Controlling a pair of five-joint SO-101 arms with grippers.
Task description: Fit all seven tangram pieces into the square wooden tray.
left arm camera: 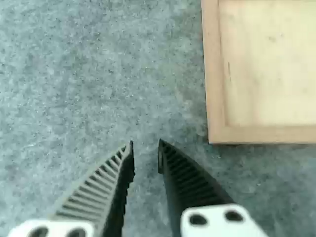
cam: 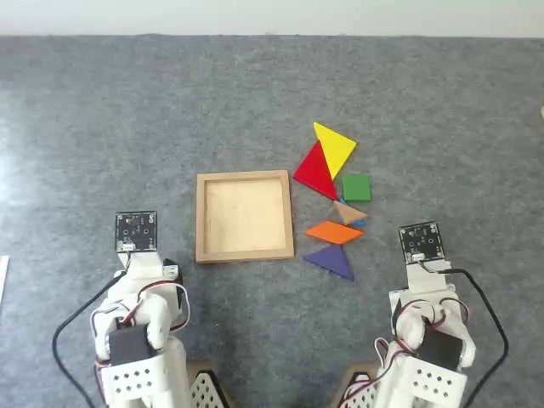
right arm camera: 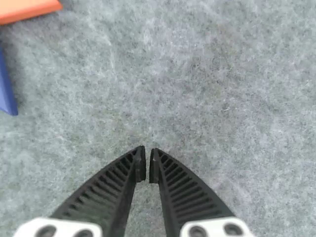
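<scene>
- The high view looks straight down on the grey surface (cam: 102,110) from well above and takes in the whole wooden tray (cam: 202,217).
- The left wrist view sits close behind its jaws, facing down. It shares with the high view the tray corner ahead of the tips.
- The right wrist view, equally close, shares the orange piece (right arm camera: 27,9) and purple piece (right arm camera: 6,84) ahead of its jaws.

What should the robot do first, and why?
Probably the right gripper should open and reach for the purple triangle. Its jaws are shut, that piece lies nearest it, and the wooden tray holds nothing yet.
</scene>
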